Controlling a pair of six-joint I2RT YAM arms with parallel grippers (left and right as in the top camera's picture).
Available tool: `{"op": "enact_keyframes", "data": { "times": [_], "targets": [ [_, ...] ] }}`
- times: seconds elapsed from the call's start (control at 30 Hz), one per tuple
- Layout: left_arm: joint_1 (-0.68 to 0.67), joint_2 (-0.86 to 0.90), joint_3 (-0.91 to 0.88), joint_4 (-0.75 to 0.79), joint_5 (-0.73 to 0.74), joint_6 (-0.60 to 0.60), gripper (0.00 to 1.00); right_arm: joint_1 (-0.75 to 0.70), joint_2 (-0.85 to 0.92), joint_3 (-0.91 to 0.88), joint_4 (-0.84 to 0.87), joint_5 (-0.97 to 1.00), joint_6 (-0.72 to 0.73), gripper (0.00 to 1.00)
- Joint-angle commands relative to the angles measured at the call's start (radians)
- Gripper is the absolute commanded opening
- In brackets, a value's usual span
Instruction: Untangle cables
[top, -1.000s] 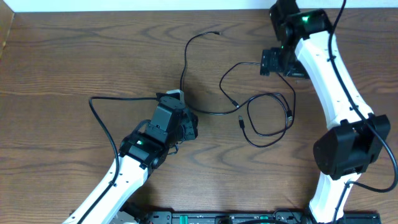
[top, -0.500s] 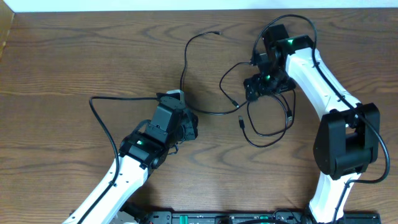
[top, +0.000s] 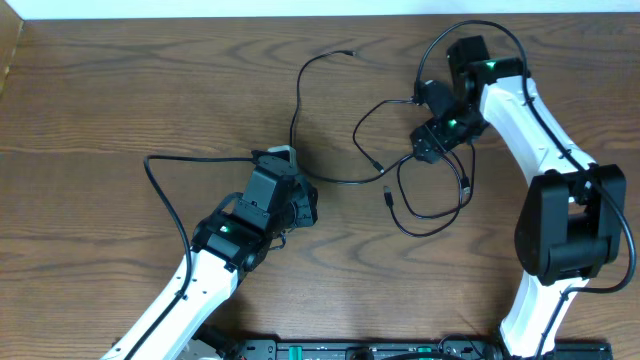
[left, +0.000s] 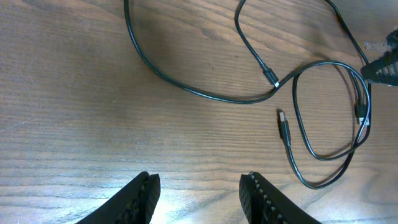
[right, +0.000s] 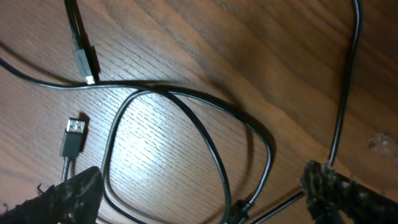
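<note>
We find open table (top: 110, 90) from 9 to 11 o'clock, and a bare strip at 6 o'clock between the two arms. The black cables (top: 293, 120) sprawl from centre towards 2 o'clock. The right arm (top: 540, 140) blocks 3 o'clock, and the left arm (top: 220, 240) blocks 7 o'clock.

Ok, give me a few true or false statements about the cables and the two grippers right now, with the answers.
1. The left gripper is holding a cable. False: its fingers stand apart over bare wood with nothing between them.
2. The right gripper is open over the cable loop. True.
3. A plug lies loose on the wood beside that loop. True.
4. The cables sit in a tray. False: the cables lie directly on the wooden table.
</note>
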Motion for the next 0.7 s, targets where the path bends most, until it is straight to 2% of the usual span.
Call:
{"op": "enact_keyframes", "data": {
  "times": [0.0,0.33,0.4,0.5,0.57,0.67],
  "targets": [
    [0.004,-0.003,-0.005,-0.004,-0.017,0.018,0.47,-0.008,0.019,-0.007,0.005,-0.06,-0.096,0.95],
    [0.004,-0.003,-0.005,-0.001,-0.017,0.018,0.47,0.0,0.164,-0.007,0.006,-0.086,-0.096,0.75],
    [0.004,-0.003,-0.005,-0.001,-0.017,0.018,0.47,-0.001,0.176,-0.007,0.009,-0.104,-0.096,0.6],
    [0.004,-0.003,-0.005,-0.001,-0.025,0.019,0.47,-0.002,0.175,-0.007,0.013,-0.127,-0.097,0.24],
    [0.004,-0.003,-0.005,-0.001,-0.028,0.022,0.47,-0.002,0.175,-0.007,0.012,-0.139,-0.097,0.04],
    [0.004,-0.003,-0.005,0.0,-0.029,0.022,0.47,0.006,0.175,-0.006,-0.003,-0.218,-0.123,0.01]
  ]
}}
